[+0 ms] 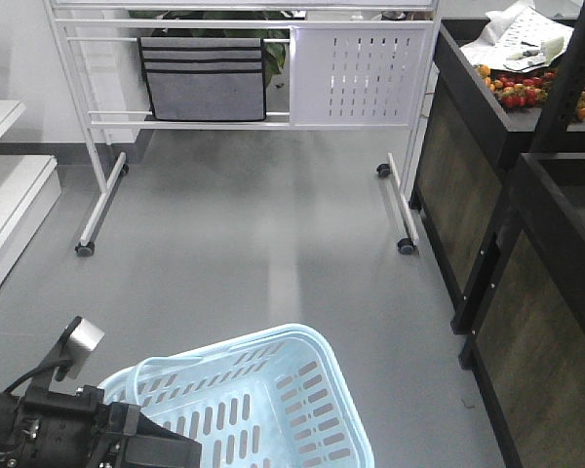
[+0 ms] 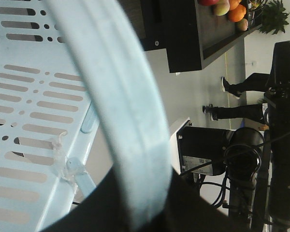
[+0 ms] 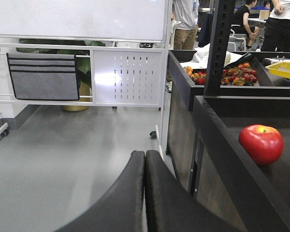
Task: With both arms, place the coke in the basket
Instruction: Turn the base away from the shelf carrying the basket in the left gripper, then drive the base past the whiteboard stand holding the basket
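The light blue basket (image 1: 291,395) hangs tilted at the bottom of the front view, above the grey floor. My left gripper (image 1: 127,439) sits at its left rim. In the left wrist view the basket's broad handle (image 2: 130,121) runs down between the dark jaws of my left gripper (image 2: 147,208), which is shut on it, and the slotted wall (image 2: 34,96) fills the left side. My right gripper (image 3: 145,154) is shut with its two black fingers pressed together and nothing between them, held over the floor beside a black shelf. The coke is out of view.
A white wheeled whiteboard stand (image 1: 244,107) with a grey pouch (image 1: 203,78) stands ahead. Black produce shelves (image 1: 526,253) line the right side, holding tomatoes (image 1: 526,90) and a red apple (image 3: 261,143). A white shelf (image 1: 10,195) is on the left. People stand beyond the shelves.
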